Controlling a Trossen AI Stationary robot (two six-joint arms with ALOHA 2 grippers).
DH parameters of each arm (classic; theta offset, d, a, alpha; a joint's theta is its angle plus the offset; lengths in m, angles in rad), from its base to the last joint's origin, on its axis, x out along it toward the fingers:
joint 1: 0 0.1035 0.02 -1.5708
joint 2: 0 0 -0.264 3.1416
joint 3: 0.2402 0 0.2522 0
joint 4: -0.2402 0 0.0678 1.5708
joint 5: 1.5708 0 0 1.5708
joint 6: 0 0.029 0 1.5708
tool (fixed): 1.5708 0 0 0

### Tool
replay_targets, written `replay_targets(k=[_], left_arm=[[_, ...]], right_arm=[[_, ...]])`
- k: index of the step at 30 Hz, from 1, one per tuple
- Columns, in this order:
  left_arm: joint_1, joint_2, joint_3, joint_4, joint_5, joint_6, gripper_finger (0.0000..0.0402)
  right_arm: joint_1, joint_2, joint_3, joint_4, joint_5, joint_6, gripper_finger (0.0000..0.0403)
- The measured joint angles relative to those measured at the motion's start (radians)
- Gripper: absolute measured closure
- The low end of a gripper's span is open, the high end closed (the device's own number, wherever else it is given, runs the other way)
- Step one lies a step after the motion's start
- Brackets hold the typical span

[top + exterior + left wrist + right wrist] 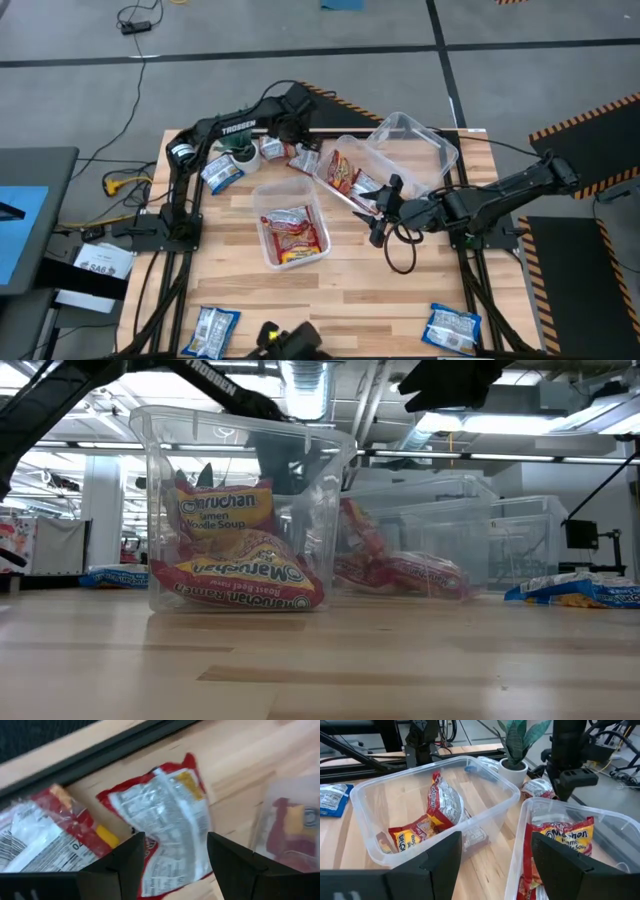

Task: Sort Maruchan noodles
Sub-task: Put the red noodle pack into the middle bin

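With our left pincer (172, 865) spread above a red-and-silver packet (165, 820) beside the plant (243, 152), we risked pinching its neighbour (47, 835) too.

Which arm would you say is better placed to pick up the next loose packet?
Left. Its open gripper hangs directly over a red-and-silver packet on the table, while the right gripper is by the tubs, empty.

Crinkly glossy packets (165, 820); clear plastic tubs (365, 805); wood table (390, 300).
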Motion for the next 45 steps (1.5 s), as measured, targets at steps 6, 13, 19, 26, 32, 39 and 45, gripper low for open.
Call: replay_targets(k=[6, 13, 19, 26, 32, 39, 45], left_arm=[[0.026, 0.000, -0.063, 0.042, 0.103, -0.005, 0.0204], [0.003, -0.001, -0.104, 0.114, 0.158, 0.009, 0.0204], [-0.006, -0.001, -0.105, 0.042, 0.026, 0.006, 0.0204], [-0.039, 0.014, -0.105, 0.034, 0.034, 0.037, 0.0204], [-0.054, 0.030, -0.104, 0.055, -0.033, 0.055, 0.0204], [-0.062, 0.059, -0.102, 0.057, -0.097, 0.072, 0.0204], [-0.063, 0.060, -0.102, 0.054, -0.145, 0.120, 0.0288]], right_arm=[[0.000, 0.000, 0.000, -0.003, -0.001, 0.003, 0.0143], [0.000, 0.000, 0.000, 0.000, -0.002, 0.018, 0.0143], [0.000, 0.000, 0.000, 0.000, -0.002, 0.019, 0.0143], [0.000, 0.000, 0.000, 0.001, -0.002, 0.021, 0.0143], [0.001, 0.000, 0.000, 0.004, -0.002, 0.021, 0.0143], [0.006, 0.000, 0.000, 0.008, -0.003, 0.020, 0.0143], [0.006, 0.000, 0.000, 0.009, -0.002, 0.020, 0.0143]])
